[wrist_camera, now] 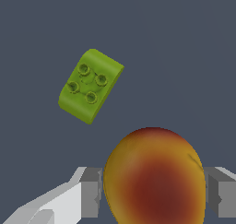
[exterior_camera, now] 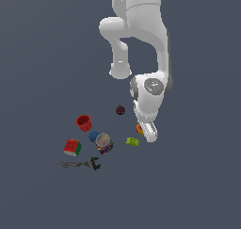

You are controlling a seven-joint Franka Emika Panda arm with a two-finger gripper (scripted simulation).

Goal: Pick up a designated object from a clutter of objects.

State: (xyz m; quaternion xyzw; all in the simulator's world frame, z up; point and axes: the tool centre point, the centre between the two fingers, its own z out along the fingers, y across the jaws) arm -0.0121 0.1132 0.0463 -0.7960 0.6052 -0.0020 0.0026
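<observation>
Gripper point(wrist_camera: 154, 193) spread astride the round orange-yellow, red-blushed peach-like ball point(wrist_camera: 154, 177) | ball on the bench, right of the lime-green studded block point(wrist_camera: 90, 85) | risk: smooth curve may squirt out if pads close off-centre

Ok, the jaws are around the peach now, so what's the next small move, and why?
Probably close the gripper on the peach. In the wrist view it sits between the two fingers, which flank it on either side, with the green block lying apart. Then lift.
</observation>
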